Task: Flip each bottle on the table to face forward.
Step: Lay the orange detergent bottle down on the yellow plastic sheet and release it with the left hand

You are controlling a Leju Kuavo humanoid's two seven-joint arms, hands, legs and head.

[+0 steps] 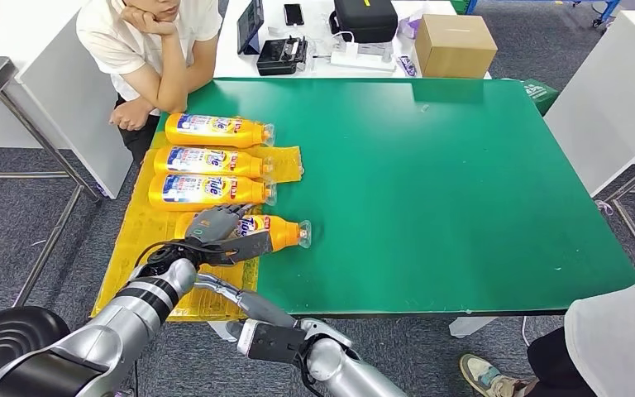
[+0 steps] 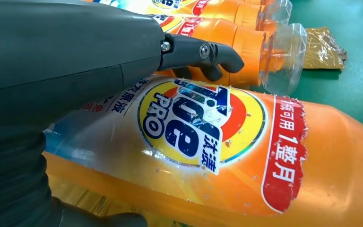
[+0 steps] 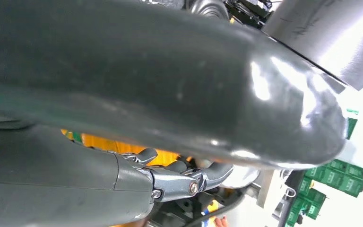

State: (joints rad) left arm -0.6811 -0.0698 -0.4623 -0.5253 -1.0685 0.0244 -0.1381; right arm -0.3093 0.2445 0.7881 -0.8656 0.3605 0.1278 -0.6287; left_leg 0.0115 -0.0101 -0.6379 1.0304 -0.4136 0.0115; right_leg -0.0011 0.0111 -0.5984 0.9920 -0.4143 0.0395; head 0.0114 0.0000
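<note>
Resting on the nearest detergent bottle [image 1: 269,232], the left hand [image 1: 215,225] lies over its body with fingers draped, not clearly gripping; bottle lies across the desk [image 1: 463,207], cap pointing right. Right hand [image 1: 285,341] hovers just off the desk edge, its state unclear.

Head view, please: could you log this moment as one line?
left hand: rests on nearest bottle, label up | three other bottles: lying on yellow sheet | right hand: just off the desk edge, holding nothing

Bright, even overhead light; soft shadows on green table [image 1: 463,182]; glare on bottle label [image 2: 189,127]; right wrist view blurred.
</note>
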